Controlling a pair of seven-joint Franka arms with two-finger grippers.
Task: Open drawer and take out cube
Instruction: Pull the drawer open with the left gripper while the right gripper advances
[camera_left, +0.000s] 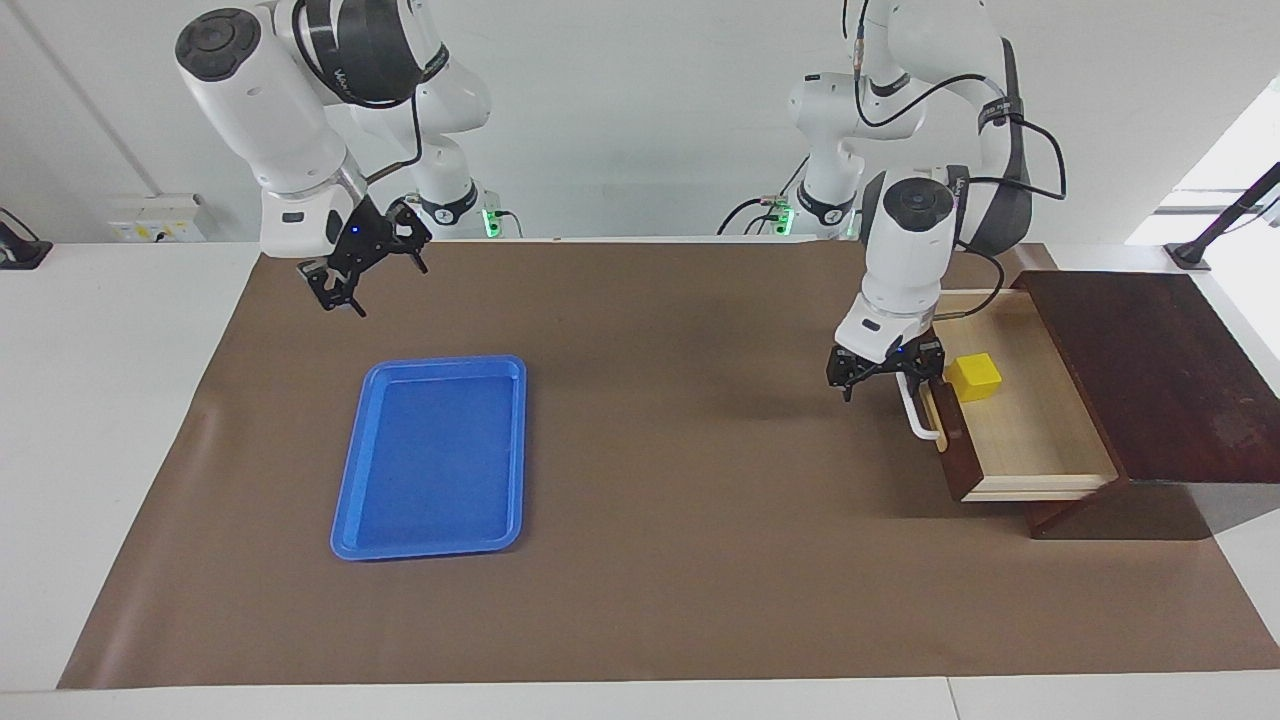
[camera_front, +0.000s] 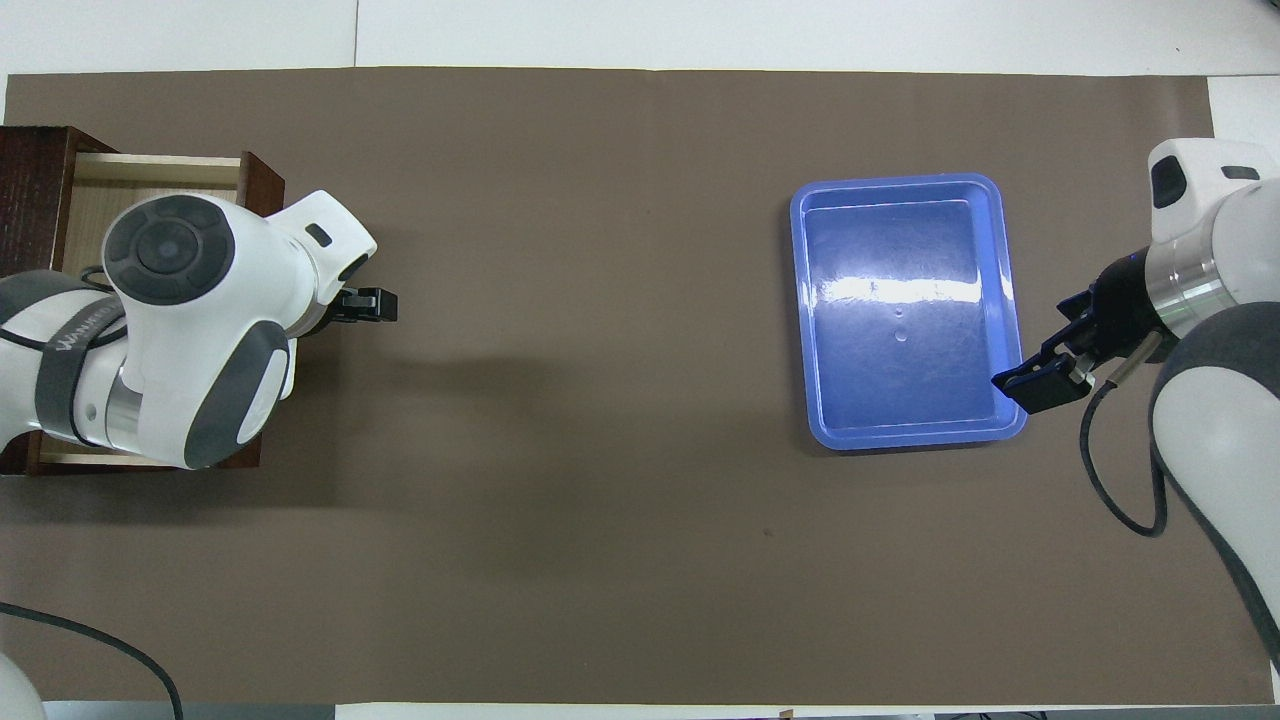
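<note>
The drawer (camera_left: 1030, 440) is pulled out of its dark wooden box (camera_left: 1160, 370) at the left arm's end of the table, and its pale interior shows. The yellow cube (camera_left: 974, 377) lies inside it, close to the drawer front. My left gripper (camera_left: 888, 380) is open and low at the drawer front, over the middle of the white bar handle (camera_left: 920, 415). In the overhead view my left arm hides the cube and handle, and one of the fingers (camera_front: 372, 305) sticks out past the drawer front. My right gripper (camera_left: 345, 285) waits raised.
A flat blue tray (camera_left: 432, 457) lies on the brown mat toward the right arm's end. In the overhead view my right gripper (camera_front: 1040, 382) hangs over the corner of the tray (camera_front: 905, 310) nearest its arm. Bare brown mat lies between tray and drawer.
</note>
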